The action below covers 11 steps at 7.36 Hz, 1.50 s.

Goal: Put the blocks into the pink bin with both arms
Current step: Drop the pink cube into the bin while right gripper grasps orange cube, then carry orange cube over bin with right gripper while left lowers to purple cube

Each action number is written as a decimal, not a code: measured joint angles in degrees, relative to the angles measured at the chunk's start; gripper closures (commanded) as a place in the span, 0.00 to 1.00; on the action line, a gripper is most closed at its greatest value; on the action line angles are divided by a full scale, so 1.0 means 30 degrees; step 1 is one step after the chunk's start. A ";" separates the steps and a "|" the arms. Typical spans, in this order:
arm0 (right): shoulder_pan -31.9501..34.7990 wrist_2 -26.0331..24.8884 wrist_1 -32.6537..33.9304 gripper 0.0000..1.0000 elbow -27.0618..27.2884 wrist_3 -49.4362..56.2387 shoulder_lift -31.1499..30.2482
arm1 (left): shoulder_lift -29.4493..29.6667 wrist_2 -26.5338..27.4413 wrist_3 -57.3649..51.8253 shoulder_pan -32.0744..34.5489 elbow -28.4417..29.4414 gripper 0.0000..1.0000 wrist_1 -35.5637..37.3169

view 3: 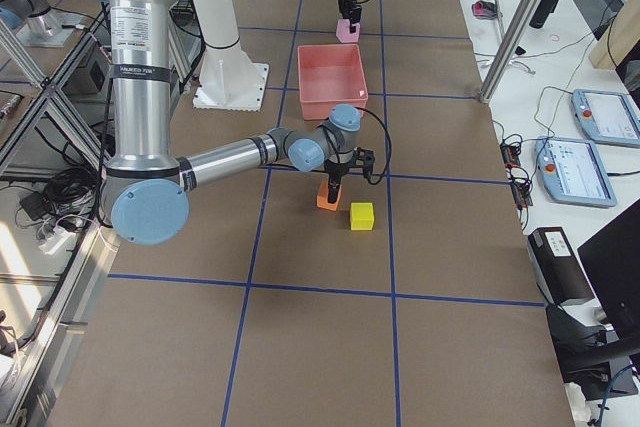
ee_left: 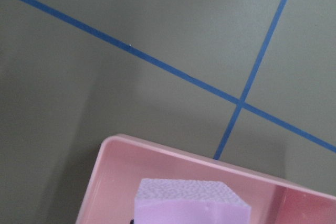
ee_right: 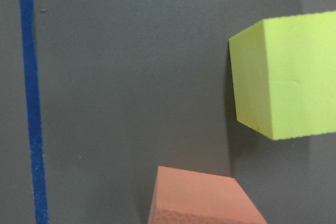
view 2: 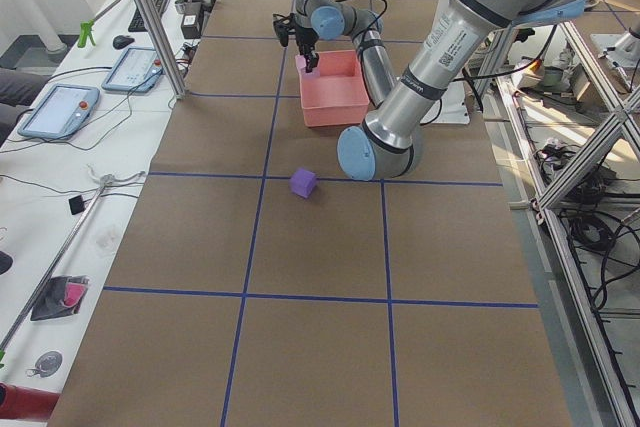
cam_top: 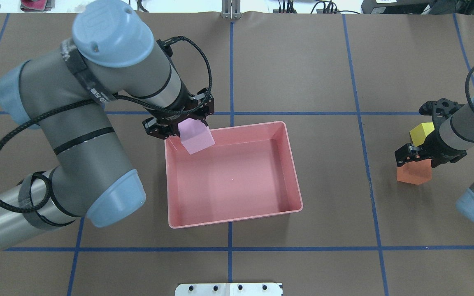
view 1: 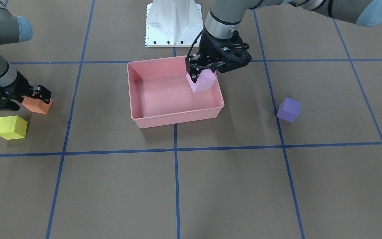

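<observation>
My left gripper is shut on the light pink block and holds it over a corner of the pink bin, above the floor of the bin. The bin's inside is otherwise bare. My right gripper is open around the orange block, at or just above the table. The yellow block sits close beside it and also shows in the right wrist view. The purple block lies alone on the table, hidden behind my left arm in the overhead view.
The white robot base stands just behind the bin. Blue tape lines grid the brown table. An operators' bench with tablets runs along the far side.
</observation>
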<state>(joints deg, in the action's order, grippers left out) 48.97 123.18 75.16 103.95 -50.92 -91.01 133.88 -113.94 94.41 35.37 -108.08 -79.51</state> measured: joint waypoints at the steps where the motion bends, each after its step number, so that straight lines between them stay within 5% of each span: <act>1: -0.0002 0.0025 0.0003 0.63 -0.0022 -0.0003 0.0007 | 0.0124 0.0777 0.0556 -0.0841 0.0139 0.00 -0.0012; 2: -0.0003 0.0044 0.0015 1.00 -0.0046 -0.0019 0.0011 | 0.0174 0.1367 0.0837 -0.1416 0.0287 0.00 -0.0020; 6: 0.0277 0.0981 0.0081 1.00 0.0749 -0.0029 0.0169 | 0.0339 0.1825 0.0891 -0.1870 0.0331 0.00 -0.0041; 8: 0.1838 0.2899 0.0353 1.00 0.1908 -0.0051 0.0617 | 0.0087 0.1783 -0.0151 -0.1683 -0.0058 0.00 -0.0009; 11: 0.3573 0.5757 0.1414 1.00 0.2461 -0.0786 0.3214 | -0.3168 0.1256 -0.6057 -0.0610 -0.3122 0.00 0.0912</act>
<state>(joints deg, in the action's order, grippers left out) 59.68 140.45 79.40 111.34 -53.28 -81.36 124.38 -110.18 76.24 33.55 -117.44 -76.77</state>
